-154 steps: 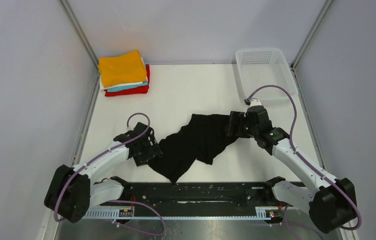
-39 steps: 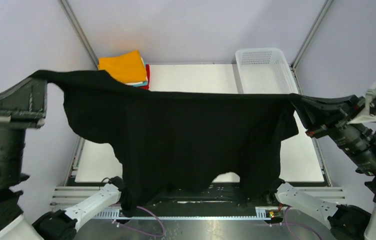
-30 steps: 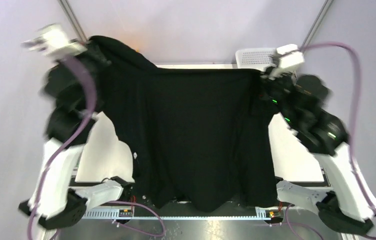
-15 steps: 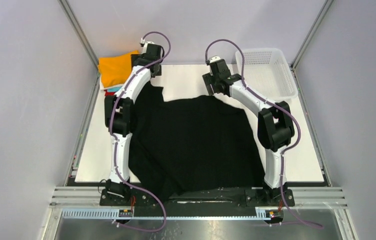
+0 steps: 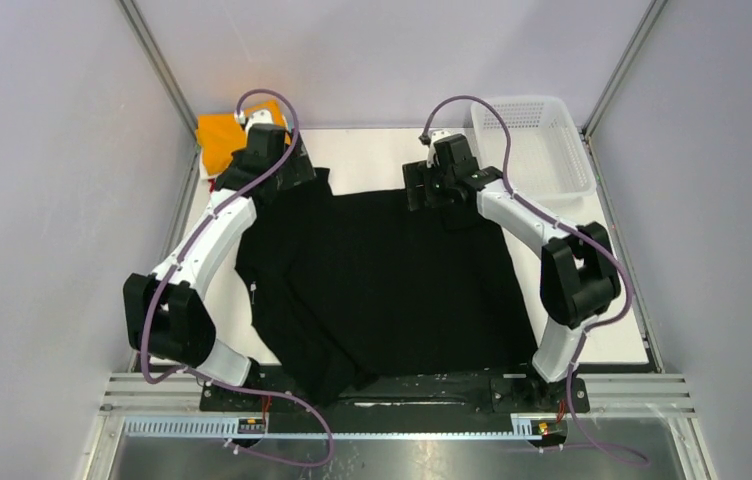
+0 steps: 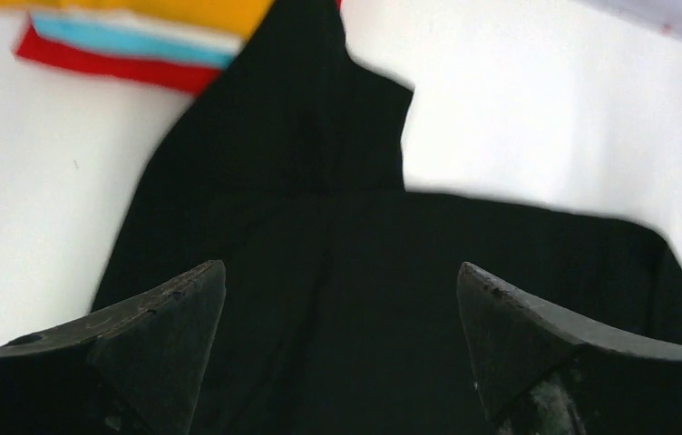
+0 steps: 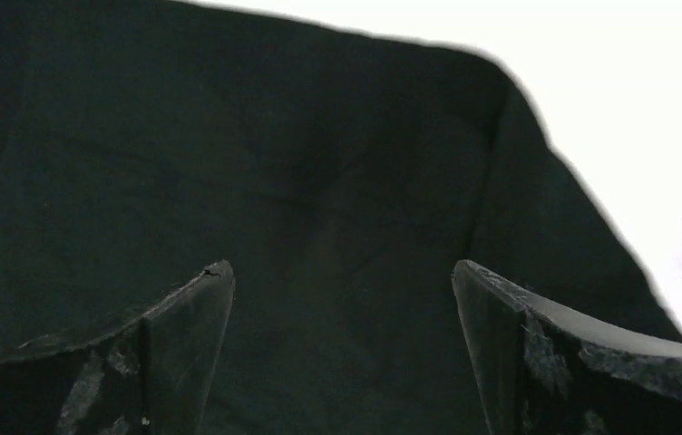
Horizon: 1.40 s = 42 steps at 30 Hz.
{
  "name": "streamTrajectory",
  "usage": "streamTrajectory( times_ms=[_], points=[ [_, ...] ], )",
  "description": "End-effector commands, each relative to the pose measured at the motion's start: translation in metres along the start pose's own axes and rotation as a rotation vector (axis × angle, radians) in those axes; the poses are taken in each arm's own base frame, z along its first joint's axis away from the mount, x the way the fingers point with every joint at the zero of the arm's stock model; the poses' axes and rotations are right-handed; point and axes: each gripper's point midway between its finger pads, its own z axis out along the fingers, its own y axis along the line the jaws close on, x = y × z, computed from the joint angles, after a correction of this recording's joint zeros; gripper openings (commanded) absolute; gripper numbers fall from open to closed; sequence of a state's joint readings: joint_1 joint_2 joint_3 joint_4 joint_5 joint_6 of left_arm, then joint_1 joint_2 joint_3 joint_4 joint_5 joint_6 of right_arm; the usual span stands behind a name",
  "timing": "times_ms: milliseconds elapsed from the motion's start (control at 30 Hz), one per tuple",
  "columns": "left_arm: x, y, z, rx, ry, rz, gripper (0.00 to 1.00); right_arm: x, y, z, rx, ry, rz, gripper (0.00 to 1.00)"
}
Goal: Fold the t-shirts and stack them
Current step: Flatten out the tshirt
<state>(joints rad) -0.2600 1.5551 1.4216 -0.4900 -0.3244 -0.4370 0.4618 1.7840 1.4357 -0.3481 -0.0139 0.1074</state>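
The large black t-shirt [image 5: 392, 280] lies spread on the white table, its near left part bunched at the front edge. It fills much of the left wrist view [image 6: 337, 227] and the right wrist view [image 7: 256, 163]. My left gripper [image 5: 287, 172] is open and empty over the shirt's far left corner; its jaws stand wide apart [image 6: 342, 276]. My right gripper [image 5: 420, 188] is open and empty over the far right corner [image 7: 342, 276]. The folded stack, orange t-shirt [image 5: 222, 135] on top, sits at the far left; its orange, white, teal and red layers show in the left wrist view [image 6: 129, 41].
A white plastic mesh basket [image 5: 532, 145] stands at the far right corner. Grey walls with metal posts enclose the table [image 5: 372, 160] on three sides. The rail with the arm bases runs along the near edge.
The arms lifted the black shirt from a crumpled heap, swung it out and laid it flat. In the last half second both grippers let go and drew back slightly towards the near side.
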Motion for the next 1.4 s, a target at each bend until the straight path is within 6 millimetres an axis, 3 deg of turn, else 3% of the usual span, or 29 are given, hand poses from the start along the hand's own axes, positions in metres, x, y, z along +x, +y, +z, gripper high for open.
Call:
streamTrajectory(
  times_ms=[0,200,333,467,567,700,867,1000,1200,1367],
  points=[
    [0.069,-0.002,0.005,0.082,0.154,-0.07,0.99,0.036,0.02,0.029,-0.106,0.14,0.102,0.99],
    [0.139,0.017,0.019,0.033,0.311,-0.08,0.99,0.058,0.014,0.063,-0.056,0.267,0.135,1.0],
    [0.172,0.025,0.03,0.001,0.404,-0.119,0.99,0.069,-0.002,0.074,0.033,0.331,0.143,1.0],
    [0.193,0.035,0.041,-0.03,0.455,-0.209,0.99,0.074,-0.027,0.079,0.171,0.361,0.149,1.0],
    [0.199,0.045,0.044,-0.058,0.47,-0.238,0.99,0.067,-0.048,0.077,0.269,0.342,0.136,1.0],
    [0.203,0.058,0.046,-0.092,0.483,-0.227,0.99,0.058,-0.069,0.082,0.256,0.342,0.208,0.99],
    [0.209,0.064,0.047,-0.111,0.5,-0.219,0.99,0.029,-0.104,0.089,0.295,0.3,0.274,0.99],
    [0.203,0.07,0.044,-0.129,0.482,-0.207,0.99,0.022,-0.15,0.081,0.469,0.345,0.261,0.99],
    [0.196,0.071,0.041,-0.131,0.466,-0.198,0.99,0.001,-0.159,0.071,0.431,0.318,0.245,0.99],
    [0.194,0.066,0.043,-0.109,0.47,-0.2,0.99,-0.013,-0.159,0.054,0.362,0.313,0.009,1.0]
  ],
)
